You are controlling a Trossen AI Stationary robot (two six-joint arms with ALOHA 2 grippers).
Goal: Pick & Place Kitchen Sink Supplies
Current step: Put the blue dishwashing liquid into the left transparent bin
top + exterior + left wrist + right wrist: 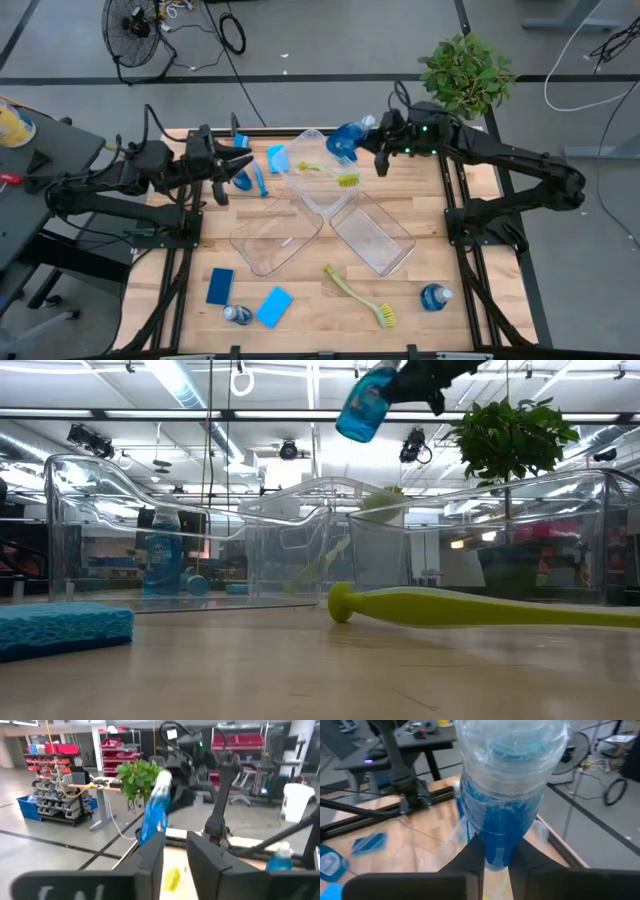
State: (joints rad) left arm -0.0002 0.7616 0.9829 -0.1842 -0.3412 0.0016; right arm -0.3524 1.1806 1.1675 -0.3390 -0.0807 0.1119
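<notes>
Bottle (347,139) of blue liquid sits pinched in the right gripper (372,141), jaws pressed on its body, lifted clear of the desk (300,290) above the far end of the nearest clear bin (315,170); the low view shows it hanging tilted, high over the bins. Inside that bin, just beside the right jaws, lies a yellow-green brush (330,172). Left gripper (243,168) hovers at the far left of the desk, jaws slightly spread with nothing between them in its wrist view; a blue brush (252,180) lies right at its tips and a light-blue sponge (276,157) just beyond, between the two grippers. Two more clear bins, one (275,235) nearer the left jaws and one (374,232) nearer the right, lie well apart from both. Far from either jaws, along the desk's near side: a dark-blue sponge (220,285), a second light-blue sponge (274,306), a small bottle (235,314) between them, another yellow-green brush (360,297) and a third bottle (435,296). A potted plant (466,72) stands behind the right arm.
</notes>
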